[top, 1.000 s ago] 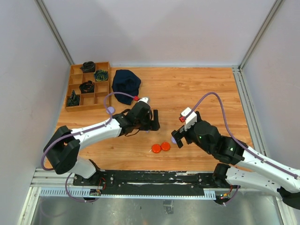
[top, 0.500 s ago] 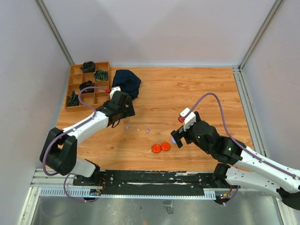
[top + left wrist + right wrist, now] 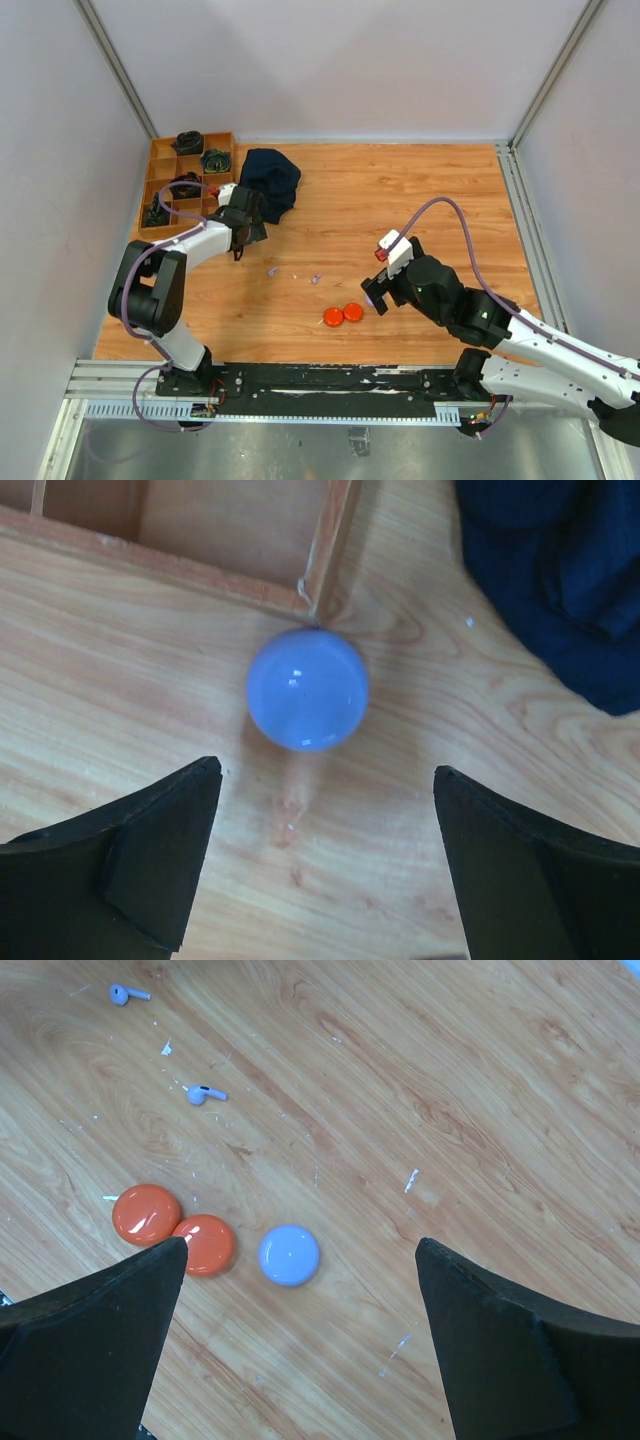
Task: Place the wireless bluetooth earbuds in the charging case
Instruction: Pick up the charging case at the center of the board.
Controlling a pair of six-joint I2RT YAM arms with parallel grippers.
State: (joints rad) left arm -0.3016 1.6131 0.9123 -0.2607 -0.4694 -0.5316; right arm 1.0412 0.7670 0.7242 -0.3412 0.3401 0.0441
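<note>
Wooden table [image 3: 400, 200], two lavender earbuds [image 3: 205, 1094], two orange discs [image 3: 146, 1214]

Tabletop layout, from above
Divided tray [image 3: 236, 150] at upper left, cloth [image 3: 270, 175] just right of it; earbuds [image 3: 205, 1093] near centre; two touching discs [image 3: 333, 317] below-right of them, third disc [image 3: 289, 1255] just right; fourth disc [image 3: 307, 690] against tray corner.

Left arm [image 3: 200, 243] and right arm [image 3: 560, 350]: white tubular links, black joint housings, looping lavender cable [image 3: 450, 205] each, red-and-white plug [image 3: 390, 247] at wrist. Left gripper [image 3: 328, 770], right gripper [image 3: 302, 1245]: matte black wedge-shaped fingers [image 3: 150, 870]. Black bases [image 3: 185, 380], thin wires underneath.
</note>
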